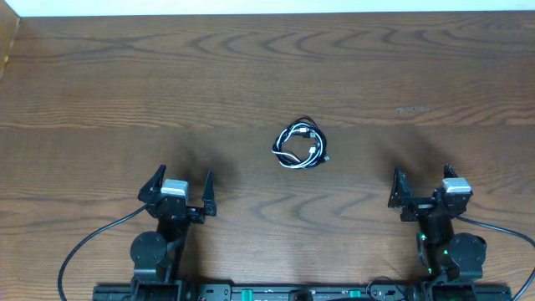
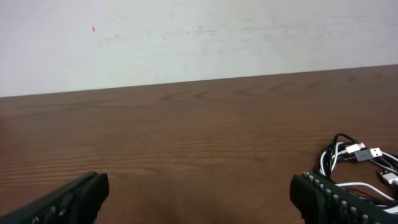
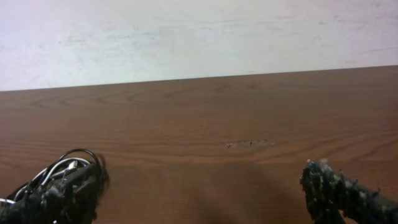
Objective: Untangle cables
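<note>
- Black and white thin cables, looped into one small cable bundle (image 1: 301,146), lie on the wooden tabletop (image 1: 125,84). The bundle is ahead of both sets of jaws, between them and well apart from each.
- Left jaws: spread fully, holding nothing. The bundle lies forward of them and beyond their right finger.
- Right jaws: spread fully, holding nothing. The bundle lies forward of them and beyond their left finger.
- Step in hand, as judged: approach. No strand is gripped yet.
- Recommended: bring the two sets of jaws to opposite sides of the coil. Give each set a single strand of one colour, preferably close to a plug end (image 2: 367,151).
- Lower until the fingertips meet the tabletop, since the strands lie flat.
- Caution: closing on both colours together would likely tighten the loops. Draw the strands apart slowly.
</note>
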You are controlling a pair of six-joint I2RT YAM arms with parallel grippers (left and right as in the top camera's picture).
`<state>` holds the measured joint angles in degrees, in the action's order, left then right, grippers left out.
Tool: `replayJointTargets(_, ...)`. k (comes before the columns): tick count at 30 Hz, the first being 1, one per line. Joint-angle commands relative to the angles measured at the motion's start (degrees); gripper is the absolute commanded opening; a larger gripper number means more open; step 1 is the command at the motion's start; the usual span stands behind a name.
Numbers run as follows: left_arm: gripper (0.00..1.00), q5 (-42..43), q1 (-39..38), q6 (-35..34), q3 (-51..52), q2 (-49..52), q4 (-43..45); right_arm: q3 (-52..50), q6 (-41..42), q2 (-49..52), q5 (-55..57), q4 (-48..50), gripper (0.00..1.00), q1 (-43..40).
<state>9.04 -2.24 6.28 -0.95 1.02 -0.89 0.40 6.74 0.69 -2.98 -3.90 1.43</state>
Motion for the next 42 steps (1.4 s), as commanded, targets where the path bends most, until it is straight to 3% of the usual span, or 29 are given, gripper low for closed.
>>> replayJointTargets(1, 0.98, 0.7, 0.2, 0.8, 0.7, 0.1, -2.3, -0.1, -0.3, -0.3, -0.6, -0.1, 0.99, 0.3)
replayJointTargets(32, 0.98, 0.3, 0.2, 0.5, 0.5, 0.1, -2.4, -0.1, 1.4, 0.1, -2.1, 0.0, 0.99, 0.3)
replayJointTargets(42, 0.98, 0.3, 0.2, 0.3, -2.1, 3.0, -3.0, 0.2, -0.6, 0.7, -8.0, 0.0, 0.99, 0.3)
